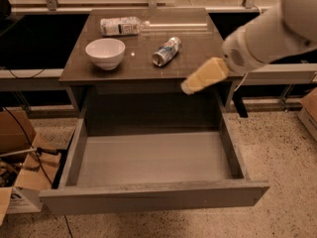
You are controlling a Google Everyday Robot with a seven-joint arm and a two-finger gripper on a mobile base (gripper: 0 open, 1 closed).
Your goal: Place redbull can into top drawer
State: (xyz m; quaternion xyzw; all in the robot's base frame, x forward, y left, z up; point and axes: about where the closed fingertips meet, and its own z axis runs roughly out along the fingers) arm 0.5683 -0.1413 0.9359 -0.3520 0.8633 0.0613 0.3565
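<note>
1. The table [198,43] has a dark brown top and a dark frame. Everything below is placed in relation to it.
2. The can [166,51] lies on its side on the table top, a little right of the middle. It lies at a slant, with one end turned toward the table's front left. Nothing is touching it.
3. A white bowl [105,52] stands upright on the left half of the table. It is level with the can and well apart from it.
4. A clear plastic bottle [121,26] with a white label lies on its side near the table's back edge, behind the bowl.
5. The drawer [153,197] is pulled far out from under the table's front edge. It is about as wide as the table. Its grey floor and side walls are in plain view, and its flat front panel is the part farthest from the table.
6. The claw [190,85] is tan and blunt. It hangs at the table's front edge, toward the right corner, above the back part of the drawer. It points down and toward the table's left.
7. The claw is near the can but apart from it. Whether the claw is wide or narrow cannot be told from this angle.
8. The white arm [277,29] comes in from the table's right side, above the level of the table top.
9. Cardboard boxes [20,148] sit on the speckled floor [282,148] to the left of the table.
</note>
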